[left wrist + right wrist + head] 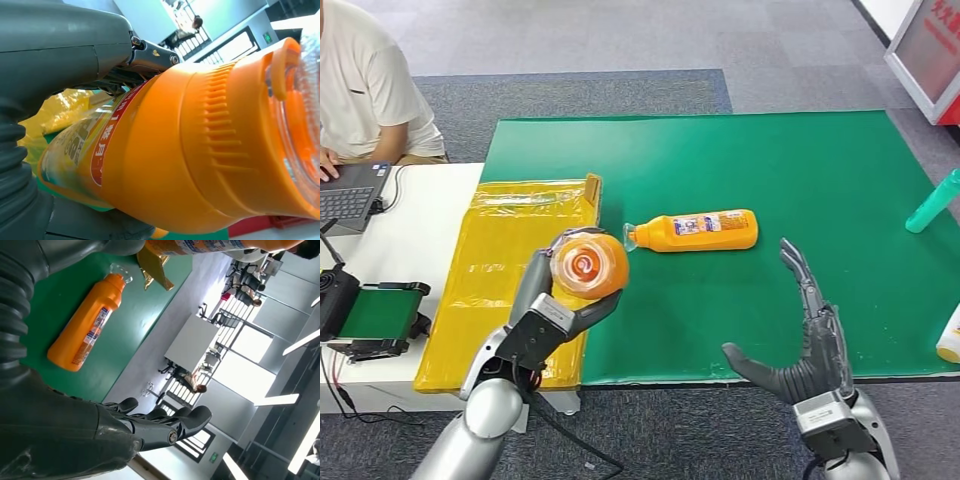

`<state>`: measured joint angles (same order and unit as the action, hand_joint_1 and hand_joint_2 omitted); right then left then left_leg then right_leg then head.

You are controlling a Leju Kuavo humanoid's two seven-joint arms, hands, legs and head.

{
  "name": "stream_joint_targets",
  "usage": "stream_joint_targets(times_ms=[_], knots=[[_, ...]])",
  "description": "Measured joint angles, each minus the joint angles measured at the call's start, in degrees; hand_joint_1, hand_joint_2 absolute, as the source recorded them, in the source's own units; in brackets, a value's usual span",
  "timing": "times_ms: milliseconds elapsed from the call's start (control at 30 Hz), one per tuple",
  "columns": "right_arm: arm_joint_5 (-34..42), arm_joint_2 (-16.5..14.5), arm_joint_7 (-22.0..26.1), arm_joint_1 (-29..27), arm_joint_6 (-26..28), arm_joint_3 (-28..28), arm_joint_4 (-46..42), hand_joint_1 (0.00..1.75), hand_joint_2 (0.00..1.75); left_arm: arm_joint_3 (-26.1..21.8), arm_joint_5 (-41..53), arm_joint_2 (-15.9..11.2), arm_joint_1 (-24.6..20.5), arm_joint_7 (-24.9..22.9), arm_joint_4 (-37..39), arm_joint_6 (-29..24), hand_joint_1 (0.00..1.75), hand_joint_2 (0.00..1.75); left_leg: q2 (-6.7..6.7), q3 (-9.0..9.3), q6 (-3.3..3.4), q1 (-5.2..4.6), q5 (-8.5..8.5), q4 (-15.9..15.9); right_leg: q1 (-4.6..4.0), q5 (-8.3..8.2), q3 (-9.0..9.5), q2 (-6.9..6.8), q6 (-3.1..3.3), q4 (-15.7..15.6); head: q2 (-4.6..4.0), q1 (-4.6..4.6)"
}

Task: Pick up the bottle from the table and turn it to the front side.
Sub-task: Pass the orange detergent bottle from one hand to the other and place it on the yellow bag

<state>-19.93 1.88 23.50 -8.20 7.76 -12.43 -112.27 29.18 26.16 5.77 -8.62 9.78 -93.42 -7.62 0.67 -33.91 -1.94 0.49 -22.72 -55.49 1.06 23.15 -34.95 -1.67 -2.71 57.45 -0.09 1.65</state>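
A: What sits nearest the camera?

B: The two silver arms at the near edge. The left hand [546, 325] grips an orange bottle [589, 264], fingers wrapped around its body, lifted above the seam where the yellow bag [493, 270] meets the green mat [773, 170].

A: Which way does that bottle point?

B: Its long axis runs roughly toward the head camera, so one round end faces the lens there. In the left wrist view the same bottle [181, 145] shows its ribbed orange shoulder and clear cap away from the hand, with a red-edged label on the side nearer the palm.

A: And the right hand?

B: The right hand [807, 345] holds nothing. Its fingers are spread and extended, thumb out to the left, above the near edge of the mat.

A: Anything else on the mat?

B: A second orange bottle [695, 231] lies on its side near the middle, long axis left to right, clear cap pointing left toward the held one, label facing up. It is apart from both hands. A teal bottle [933, 202] lies at the far right edge, and a white and yellow container [949, 338] shows at the near right edge.

A: What lies to the left?

B: A white table [418, 230] with a laptop [352, 193] at the far left, a person [365, 85] seated at it, and a black device with a green panel [373, 315] nearer.
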Motion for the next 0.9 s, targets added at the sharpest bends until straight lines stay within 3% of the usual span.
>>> stream_joint_targets(times_ms=[167,700,900], knots=[[-0.05,-0.01,-0.03,-0.27,-0.90,0.89,-0.58,0.00,1.75,-0.49,4.29,0.00,0.02,-1.43,0.01,-0.77,1.75,1.75,0.00,0.01,0.00,0.00,0.01,0.00,0.00,-0.01,0.00,0.00,0.00,0.00,0.00,0.01],[-1.57,-1.25,-0.76,-1.07,-2.00,1.83,-2.76,0.00,1.75,-3.34,33.58,-1.08,0.03,-9.75,2.07,-4.80,1.75,1.75,0.00,0.00,0.00,0.00,0.01,0.00,0.00,0.00,-0.01,0.00,0.00,0.00,0.01,0.01],[-1.99,-1.54,-1.08,-1.03,-1.86,1.90,-3.71,0.00,1.75,-4.20,37.10,-1.76,0.02,-10.89,3.37,-4.87,1.75,1.75,0.00,0.00,0.00,0.00,0.01,0.00,0.00,-0.01,0.00,0.00,0.00,0.00,0.01,0.01]])
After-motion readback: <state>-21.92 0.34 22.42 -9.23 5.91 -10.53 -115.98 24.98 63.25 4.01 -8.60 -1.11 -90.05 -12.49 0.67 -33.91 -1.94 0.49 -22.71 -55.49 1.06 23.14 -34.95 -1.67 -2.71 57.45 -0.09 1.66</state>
